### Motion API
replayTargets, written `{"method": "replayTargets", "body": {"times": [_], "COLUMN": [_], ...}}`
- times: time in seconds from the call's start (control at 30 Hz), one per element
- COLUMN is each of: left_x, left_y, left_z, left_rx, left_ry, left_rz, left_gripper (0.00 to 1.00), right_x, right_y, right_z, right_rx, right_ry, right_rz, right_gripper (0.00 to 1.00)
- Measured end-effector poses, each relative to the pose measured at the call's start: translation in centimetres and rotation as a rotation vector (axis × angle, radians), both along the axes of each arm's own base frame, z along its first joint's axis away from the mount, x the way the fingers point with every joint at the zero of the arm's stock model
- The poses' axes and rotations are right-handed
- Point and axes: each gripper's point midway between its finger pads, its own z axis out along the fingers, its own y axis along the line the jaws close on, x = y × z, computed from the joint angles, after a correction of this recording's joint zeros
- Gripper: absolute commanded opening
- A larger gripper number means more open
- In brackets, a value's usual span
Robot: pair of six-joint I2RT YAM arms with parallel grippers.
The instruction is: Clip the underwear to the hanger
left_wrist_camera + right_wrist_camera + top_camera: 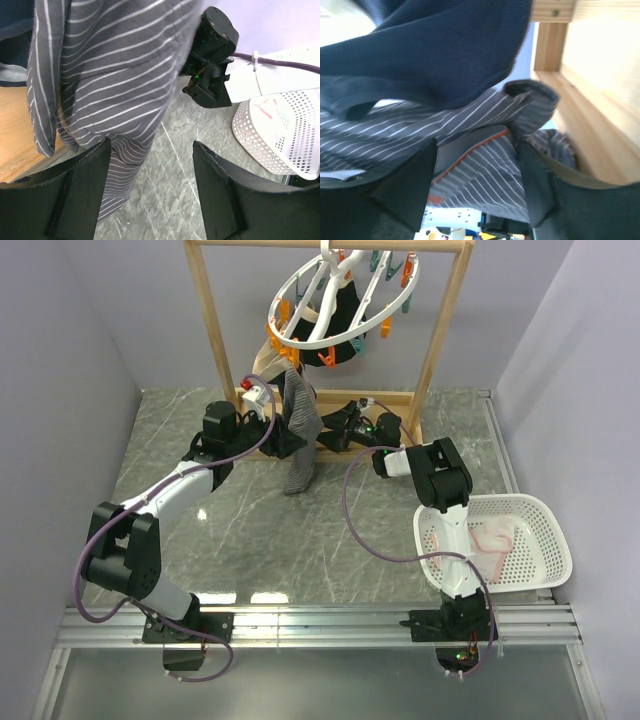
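Observation:
The grey striped underwear (298,435) hangs upright below the white ring hanger (340,300). Its top reaches the ring's lower clothespins; I cannot tell whether a pin grips it. My left gripper (283,440) is at its left side, open and empty. In the left wrist view (151,150) the striped fabric (110,65) hangs past the left finger, and bare table shows between the fingers. My right gripper (330,430) is at the underwear's right side. In the right wrist view (476,150) it is open, and the waistband with orange trim (485,170) lies between the fingers.
A dark navy garment (345,325) hangs on the ring and shows above the right gripper (435,45). The wooden frame (215,330) stands behind, with its post close by (590,100). A white basket (545,515) with a pinkish cloth (490,540) is at the right.

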Motion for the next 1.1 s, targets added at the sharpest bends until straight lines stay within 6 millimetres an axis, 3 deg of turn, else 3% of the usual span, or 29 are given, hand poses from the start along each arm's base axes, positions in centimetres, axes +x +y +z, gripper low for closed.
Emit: {"method": "replayTargets", "body": {"times": [0.13, 0.23, 0.27, 0.37, 0.5, 0.63, 0.87, 1.1], "left_x": [0.0, 0.0, 0.0, 0.1, 0.0, -0.4, -2.4, -3.6], "left_y": [0.0, 0.1, 0.1, 0.1, 0.1, 0.5, 3.2, 4.4], "left_z": [0.0, 0.0, 0.0, 0.0, 0.1, 1.0, 3.3, 3.1], "left_rx": [0.0, -0.001, -0.002, -0.002, 0.0, 0.012, 0.045, 0.066], "left_ry": [0.0, 0.002, 0.002, 0.002, -0.002, -0.037, -0.114, -0.094], "left_rz": [0.001, 0.002, 0.002, 0.004, 0.004, 0.009, 0.125, 0.191], "left_gripper": [0.71, 0.71, 0.71, 0.69, 0.63, 0.56, 0.54, 0.49], "right_x": [-0.7, -1.5, -1.8, -2.6, -3.6, -4.0, -6.3, -9.6], "right_y": [-0.2, -0.5, -0.6, -0.8, -1.2, -1.7, -2.6, -6.0], "right_z": [0.9, 0.5, 0.1, -0.6, 0.1, 1.9, 4.1, 5.0], "right_rx": [0.057, 0.08, 0.083, 0.085, 0.091, 0.106, 0.106, 0.048], "right_ry": [0.025, 0.086, 0.11, 0.166, 0.195, 0.184, 0.166, 0.077], "right_rz": [0.012, 0.023, 0.024, 0.036, 0.042, 0.045, 0.064, 0.049], "right_gripper": [0.51, 0.35, 0.23, 0.0, 0.0, 0.0, 0.0, 0.0]}}
